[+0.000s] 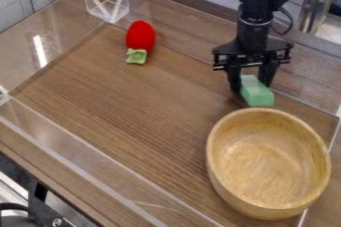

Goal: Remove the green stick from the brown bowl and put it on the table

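Wood-grain table (120,102) with clear acrylic walls; tool (252,80) grips green stick (257,93) beside brown bowl (269,161).

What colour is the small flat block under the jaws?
Light green, clearest in the camera view.

We cannot read any words, numbers, labels or signs here. The brown bowl (269,161) has only plain wood grain on it. Beside the bowl, the green stick (257,94) is plain too. Far from the bowl, the red strawberry toy (140,40) has no writing. The table (120,112) shows only wood lines.
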`<state>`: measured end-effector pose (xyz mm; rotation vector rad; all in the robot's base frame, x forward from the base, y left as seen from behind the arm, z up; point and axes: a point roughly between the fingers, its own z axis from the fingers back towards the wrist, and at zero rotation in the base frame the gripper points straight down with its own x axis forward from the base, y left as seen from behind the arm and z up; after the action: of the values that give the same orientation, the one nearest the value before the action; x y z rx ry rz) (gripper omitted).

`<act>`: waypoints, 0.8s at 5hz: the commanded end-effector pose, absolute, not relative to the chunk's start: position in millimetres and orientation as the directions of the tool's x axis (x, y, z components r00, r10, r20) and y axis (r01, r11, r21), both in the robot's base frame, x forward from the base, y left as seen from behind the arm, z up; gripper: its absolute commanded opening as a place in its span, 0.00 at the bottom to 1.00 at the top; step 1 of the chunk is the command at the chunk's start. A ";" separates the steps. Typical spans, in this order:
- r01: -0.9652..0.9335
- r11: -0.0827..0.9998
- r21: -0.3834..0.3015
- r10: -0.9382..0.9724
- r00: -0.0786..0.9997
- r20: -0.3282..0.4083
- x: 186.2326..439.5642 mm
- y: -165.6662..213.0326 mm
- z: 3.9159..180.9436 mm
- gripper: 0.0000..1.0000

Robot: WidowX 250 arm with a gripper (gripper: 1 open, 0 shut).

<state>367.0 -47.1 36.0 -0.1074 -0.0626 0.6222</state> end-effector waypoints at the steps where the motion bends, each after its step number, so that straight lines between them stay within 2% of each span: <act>1: -0.533 0.832 -0.157 0.547 0.835 0.062 373.7 -62.4 49.3 0.00; 3: -0.440 0.882 -0.168 0.456 0.888 0.067 377.2 -85.0 59.1 0.00; 4: -0.495 0.852 -0.172 0.511 0.857 0.068 377.1 -81.3 54.6 0.00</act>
<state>370.4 -81.3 41.9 -0.1322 -0.0705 0.5292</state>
